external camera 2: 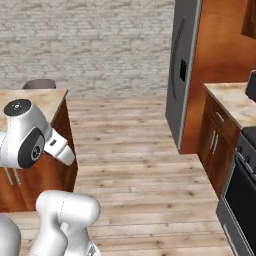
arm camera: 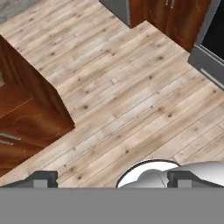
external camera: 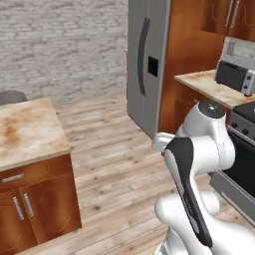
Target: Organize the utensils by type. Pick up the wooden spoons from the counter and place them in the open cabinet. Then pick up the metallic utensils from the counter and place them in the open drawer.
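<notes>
Wooden floor (arm camera: pixel 131 96): lies beneath the gripper (arm camera: pixel 111 178).
Gripper: fingers spread wide, holding nothing.
Advice: locate the utensils before reaching.

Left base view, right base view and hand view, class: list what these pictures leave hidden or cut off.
- Island counter: left base view, cut by the left edge; its far top is in frame.
- Toaster oven: left base view, cut by the right edge.
- Stove: right base view, cut by the right edge.
- Refrigerator: right base view, top cut off.
- Claw: hand view, open, fingertips alone rise at the bottom.
</notes>
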Available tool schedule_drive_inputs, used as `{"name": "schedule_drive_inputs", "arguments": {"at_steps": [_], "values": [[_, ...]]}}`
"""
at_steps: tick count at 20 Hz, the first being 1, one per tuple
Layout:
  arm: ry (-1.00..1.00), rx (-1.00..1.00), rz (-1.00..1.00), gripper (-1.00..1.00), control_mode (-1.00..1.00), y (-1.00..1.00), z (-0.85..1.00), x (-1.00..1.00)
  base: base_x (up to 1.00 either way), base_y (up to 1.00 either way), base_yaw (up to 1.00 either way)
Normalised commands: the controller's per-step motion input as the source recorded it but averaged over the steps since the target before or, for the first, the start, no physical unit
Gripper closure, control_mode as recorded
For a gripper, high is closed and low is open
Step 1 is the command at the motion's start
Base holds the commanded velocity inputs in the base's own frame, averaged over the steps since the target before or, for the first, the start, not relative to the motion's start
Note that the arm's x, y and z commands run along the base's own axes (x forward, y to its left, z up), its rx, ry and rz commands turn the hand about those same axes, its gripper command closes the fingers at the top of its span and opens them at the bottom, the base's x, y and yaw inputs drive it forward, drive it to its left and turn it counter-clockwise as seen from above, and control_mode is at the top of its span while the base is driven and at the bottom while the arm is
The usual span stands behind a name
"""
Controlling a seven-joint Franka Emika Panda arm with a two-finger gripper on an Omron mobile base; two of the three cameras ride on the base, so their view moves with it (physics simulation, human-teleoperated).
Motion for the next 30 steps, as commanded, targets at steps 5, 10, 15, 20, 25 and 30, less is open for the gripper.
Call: {"name": "schedule_drive_inputs", "arguments": {"at_steps": [5, 10, 15, 20, 25, 30], "values": [[0.00, 0.00, 0.00, -1.00, 1.00, 0.00, 0.00, 0.00, 0.10, 0.72, 0.42], [0.00, 0.00, 0.00, -1.00, 1.00, 0.00, 0.00, 0.00, 0.09, 0.99, -0.01], [0.00, 0.00, 0.00, -1.00, 1.00, 0.00, 0.00, 0.00, 0.23, 0.99, -0.03], [0.00, 0.00, 0.00, -1.00, 1.00, 0.00, 0.00, 0.00, 0.31, 0.98, 0.05], [0.00, 0.00, 0.00, -1.00, 1.00, 0.00, 0.00, 0.00, 0.58, 0.82, 0.21], [0.00, 0.00, 0.00, -1.00, 1.00, 0.00, 0.00, 0.00, 0.70, 0.59, 0.32]]}}
